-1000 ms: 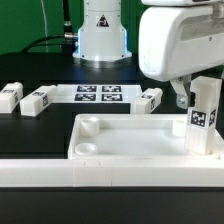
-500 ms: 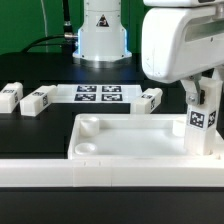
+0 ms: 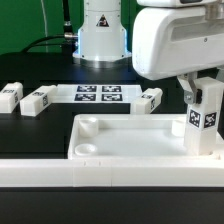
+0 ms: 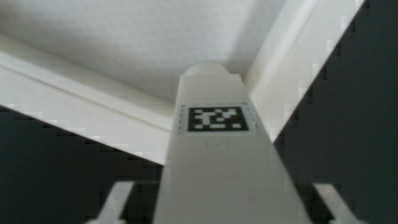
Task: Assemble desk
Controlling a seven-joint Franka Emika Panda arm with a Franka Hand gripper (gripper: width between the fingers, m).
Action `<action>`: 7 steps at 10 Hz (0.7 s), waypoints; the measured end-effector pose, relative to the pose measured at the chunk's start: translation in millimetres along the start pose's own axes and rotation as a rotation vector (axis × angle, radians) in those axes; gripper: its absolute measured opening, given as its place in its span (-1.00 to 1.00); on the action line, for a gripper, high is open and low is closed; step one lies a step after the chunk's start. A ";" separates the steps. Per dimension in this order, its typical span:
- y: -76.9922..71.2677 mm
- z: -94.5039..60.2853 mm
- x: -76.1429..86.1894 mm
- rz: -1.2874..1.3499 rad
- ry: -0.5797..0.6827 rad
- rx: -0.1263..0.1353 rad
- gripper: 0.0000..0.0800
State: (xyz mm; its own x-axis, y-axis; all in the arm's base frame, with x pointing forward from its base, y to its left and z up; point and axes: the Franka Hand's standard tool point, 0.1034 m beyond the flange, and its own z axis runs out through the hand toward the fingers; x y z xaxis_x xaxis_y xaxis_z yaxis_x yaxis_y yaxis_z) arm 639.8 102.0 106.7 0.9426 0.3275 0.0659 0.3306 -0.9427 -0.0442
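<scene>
Your tool (image 3: 203,100) pinches a white, tag-marked plastic block leg (image 3: 205,120) upright at the corner, on the exterior view's right, of the large white raised-rim rectangular panel (image 3: 120,122) lying toward the black desk's (image 3: 40,125) front edge. The panel's smooth floor is open toward its round sockets. Both views show the rim beside the leg (image 4: 217,150); only the exterior view shows three loose legs (image 3: 37,100) behind.
</scene>
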 end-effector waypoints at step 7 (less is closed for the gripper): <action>4.4 0.3 -1.3 0.741 -0.003 0.017 -0.27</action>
State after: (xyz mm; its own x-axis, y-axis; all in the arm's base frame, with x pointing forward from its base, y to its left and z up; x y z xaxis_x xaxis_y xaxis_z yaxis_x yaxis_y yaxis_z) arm 640.1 97.4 106.1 0.9188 -0.3946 0.0101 -0.3921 -0.9154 -0.0911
